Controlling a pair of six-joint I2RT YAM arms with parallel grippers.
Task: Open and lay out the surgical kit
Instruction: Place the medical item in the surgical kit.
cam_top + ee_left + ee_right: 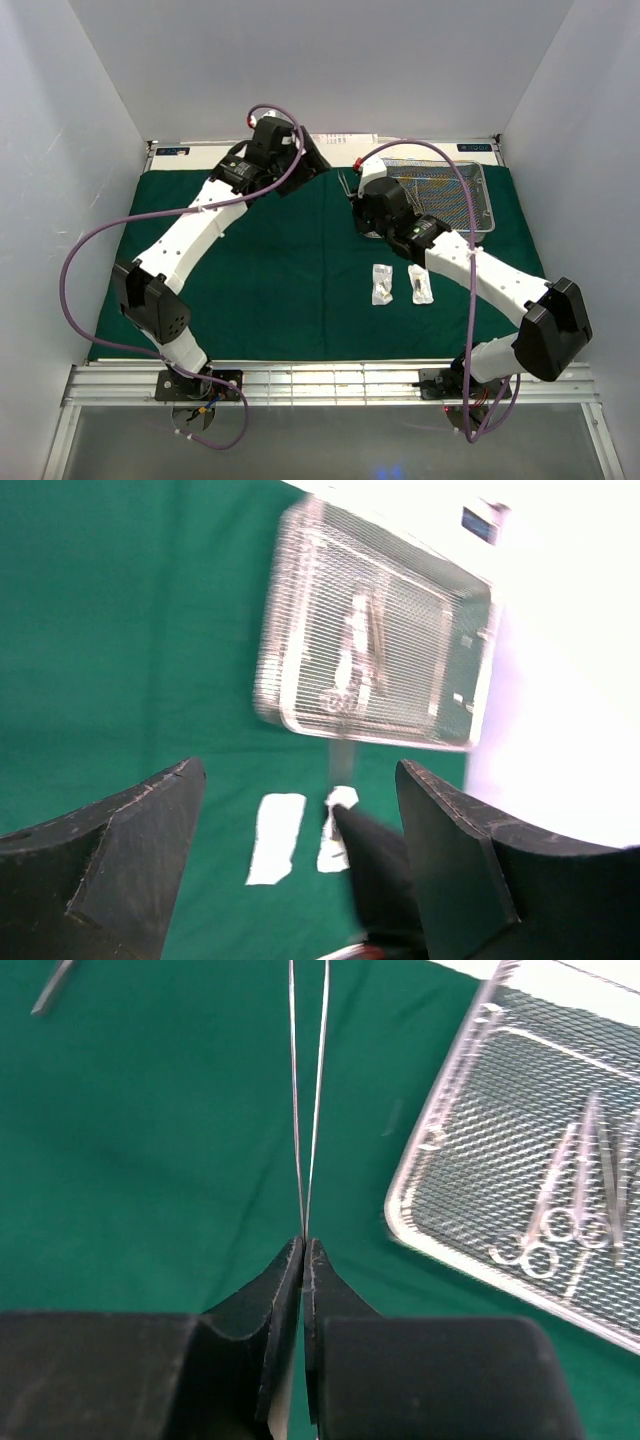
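Slim forceps [308, 1090], pinched at their joined end in my closed right pincer [306, 1244], point out over the dark green drape [270, 290] spread on the bench, just left of the wire-mesh tray [440, 1130]. They are best lowered flat, beside the instrument [50, 985] lying there and clear of the packets [382, 284]. Ring-handled scissors [560, 1220] wait in the tray. My left pincer [298, 770] hovers open, empty.

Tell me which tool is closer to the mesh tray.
Right. The right tool, shut on the forceps, sits right beside the mesh tray; the left tool, open, hangs farther away over the green cloth's far edge.
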